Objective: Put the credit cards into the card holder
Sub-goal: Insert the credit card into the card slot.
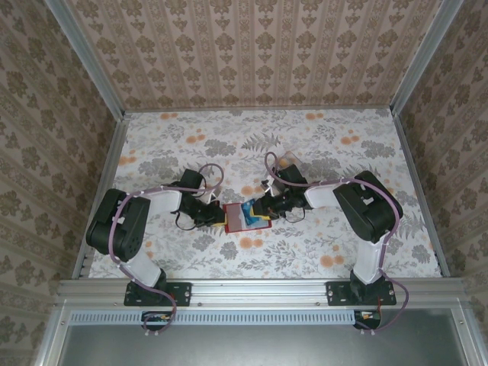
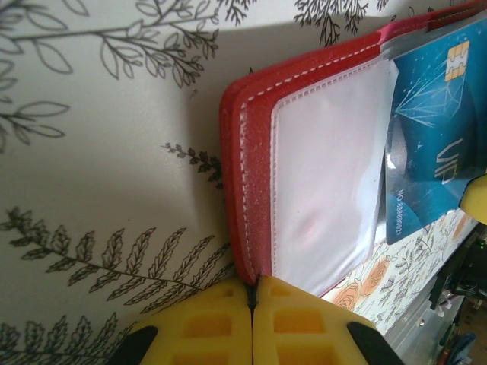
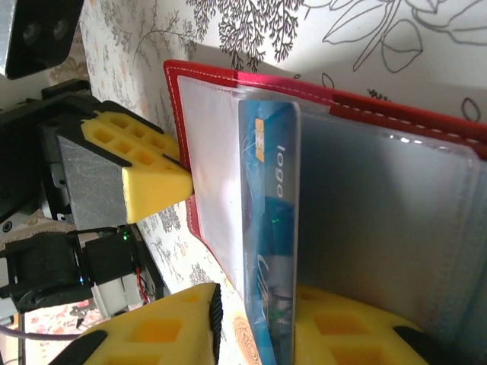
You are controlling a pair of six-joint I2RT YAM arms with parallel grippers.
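The card holder (image 1: 245, 217) lies open, inner face up, on the floral table (image 1: 320, 137) between my two arms. My left gripper (image 2: 253, 293) is closed on the holder's red outer edge (image 2: 247, 175), yellow fingers pressed together with the edge pinched between them. A blue card (image 3: 270, 228) lies along the middle of the holder, and appears partly under the clear pocket film (image 2: 327, 175). My right gripper (image 3: 257, 296) straddles the near end of that card. Its fingers (image 3: 152, 338) stand apart, with a visible gap on one side of the card.
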